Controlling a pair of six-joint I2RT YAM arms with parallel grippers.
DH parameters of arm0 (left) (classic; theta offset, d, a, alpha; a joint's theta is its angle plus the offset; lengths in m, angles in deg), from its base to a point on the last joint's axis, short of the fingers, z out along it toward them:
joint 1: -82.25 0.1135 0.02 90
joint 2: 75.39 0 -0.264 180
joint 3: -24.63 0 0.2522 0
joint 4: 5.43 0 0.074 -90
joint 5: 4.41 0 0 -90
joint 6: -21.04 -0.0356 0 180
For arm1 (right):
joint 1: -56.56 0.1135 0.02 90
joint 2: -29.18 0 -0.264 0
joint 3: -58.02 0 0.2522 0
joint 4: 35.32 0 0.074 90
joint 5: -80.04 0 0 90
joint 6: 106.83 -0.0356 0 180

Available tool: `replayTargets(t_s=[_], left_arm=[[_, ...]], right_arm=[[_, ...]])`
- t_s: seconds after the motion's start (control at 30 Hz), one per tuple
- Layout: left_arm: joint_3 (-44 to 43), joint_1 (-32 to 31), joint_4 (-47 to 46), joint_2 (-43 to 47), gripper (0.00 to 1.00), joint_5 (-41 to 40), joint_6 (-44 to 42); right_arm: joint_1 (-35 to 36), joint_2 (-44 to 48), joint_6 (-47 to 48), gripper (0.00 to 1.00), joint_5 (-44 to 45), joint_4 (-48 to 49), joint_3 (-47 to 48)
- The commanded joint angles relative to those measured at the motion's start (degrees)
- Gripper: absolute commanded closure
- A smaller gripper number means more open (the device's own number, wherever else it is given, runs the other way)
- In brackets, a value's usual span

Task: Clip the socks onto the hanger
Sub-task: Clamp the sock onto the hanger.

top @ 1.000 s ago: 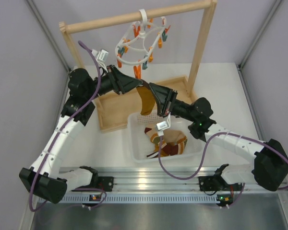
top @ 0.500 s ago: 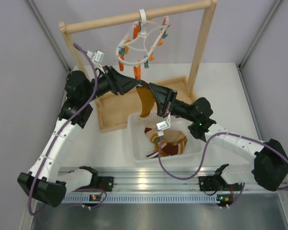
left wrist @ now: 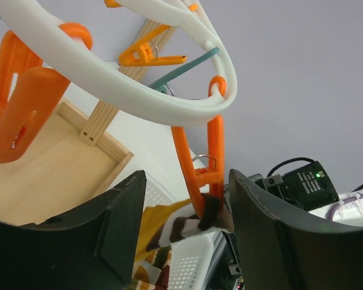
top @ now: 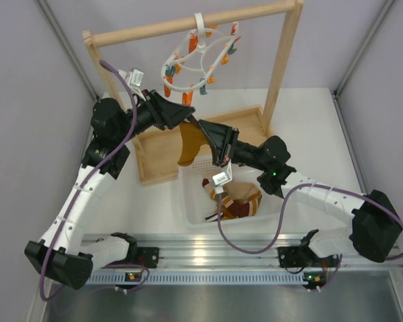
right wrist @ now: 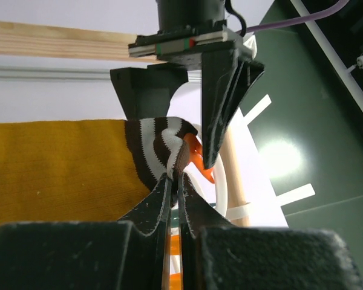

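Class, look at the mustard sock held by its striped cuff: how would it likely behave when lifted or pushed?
Probably floppy: the mustard sock hangs limp from the right gripper, pinched only at its cuff. Likely light: that small pinch carries it all. Its knit surface looks grippy, so slipping seems unlikely.

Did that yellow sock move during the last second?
Yes. The mustard sock, pinched in the right end effector, has shifted left, away from above the white basket and toward the wooden tray.
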Motion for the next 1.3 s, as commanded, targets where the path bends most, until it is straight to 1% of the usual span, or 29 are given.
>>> replayTargets(t_s=[0.0,0.1,0.13,0.17,0.23,0.27,0.33,0.43,0.47,0.63,0.67,0.73,0.77,0.8,0.83,0.87,0.93,0.97,1.03,1.07,1.1,1.13,1.17,1.23,1.27], left_arm=[[-3.05,0.26,-0.54,-0.79,0.39,-2.13,-2.4],[-3.4,0.26,-0.45,-0.01,0.51,-3.71,-3.72],[-3.14,0.35,-0.45,0.35,0.54,-4.15,-4.07],[-3.05,0.44,1.03,1.05,0.59,-4.51,-4.25],[-2.7,0.53,1.31,1.49,0.63,-5.12,-4.6],[-2.7,0.79,1.48,1.75,0.64,-5.13,-4.69],[-2.7,0.88,2.1,2.02,0.65,-5.21,-5.13],[-2.7,1.4,2.36,2.19,0.66,-5.13,-5.31],[-2.7,1.58,2.36,2.19,0.66,-5.13,-5.39],[-2.7,2.19,2.28,1.84,0.67,-5.04,-5.31],[-2.61,2.2,2.19,1.76,0.67,-4.95,-5.05],[-2.61,2.28,1.84,1.67,0.67,-4.86,-4.7],[-2.7,2.28,1.75,1.49,0.67,-4.86,-4.78],[-2.53,2.28,1.75,1.4,0.64,-4.86,-4.69],[-2.52,2.37,1.57,1.4,0.6,-4.69,-4.61],[-2.35,2.37,1.22,1.4,0.5,-4.43,-4.6],[-1.91,2.37,0.96,1.49,0.45,-4.33,-4.69],[-1.91,2.37,0.78,1.49,0.41,-4.42,-4.78],[-1.91,2.37,0.69,1.23,0.39,-4.77,-4.69],[-2.08,2.37,0.69,1.05,0.39,-5.04,-4.69],[-2.17,2.46,0.69,0.97,0.4,-5.39,-4.61],[-2.35,2.63,0.69,0.62,0.4,-5.48,-4.43],[-2.7,2.72,0.61,0.44,0.4,-5.39,-4.25],[-3.05,3.07,0.61,0.09,0.4,-5.83,-4.51],[-3.31,3.16,0.52,0.0,0.4,-5.83,-4.52]], right_arm=[[1.77,-0.8,-1.88,1.0,-0.64,1.71,3.39],[1.86,-1.07,-2.93,1.0,0.94,1.28,3.48],[1.86,-1.15,-3.2,0.96,1.64,0.93,3.48],[1.86,-0.98,-3.55,0.94,3.22,0.84,3.39],[1.69,-0.89,-5.04,0.89,4.72,-0.12,3.13],[1.51,-0.46,-5.66,0.83,5.86,-0.56,3.04],[0.9,0.07,-6.54,0.76,6.74,-1.62,1.99],[0.11,1.39,-7.59,0.69,8.59,-3.37,0.93],[-0.42,2.09,-8.12,0.65,9.55,-4.69,0.84],[-2.27,3.06,-11.81,0.57,12.37,-9.52,1.55],[-2.36,2.98,-12.34,0.56,13.33,-9.88,1.55],[-2.62,3.06,-13.22,0.59,13.86,-10.06,1.72],[-2.71,2.98,-13.92,0.59,14.3,-10.23,1.72],[-2.8,3.06,-14.19,0.59,14.39,-9.97,1.72],[-2.8,3.06,-14.36,0.57,14.39,-9.8,1.72],[-2.88,3.15,-15.23,0.57,14.48,-9.88,1.81],[-3.23,3.07,-17.78,0.57,15.09,-11.46,3.03],[-3.58,2.8,-22.32,0.57,16.58,-12.16,4.08],[-5.59,1.84,-28.48,0.57,18.17,-15.75,8.65],[-6.65,0.96,-35.39,0.57,18.17,-18.03,10.67],[-7.8,0.61,-38.94,0.56,17.83,-20.32,14.52],[-9.46,0.25,-42.28,0.55,17.3,-23.48,16.21],[-10.26,-0.27,-48.06,0.54,15.9,-24.64,17.7],[-12.19,-0.45,-53.01,0.53,13.96,-25.44,20.26],[-12.46,-0.54,-57.13,0.52,12.39,-25.44,20.88]])
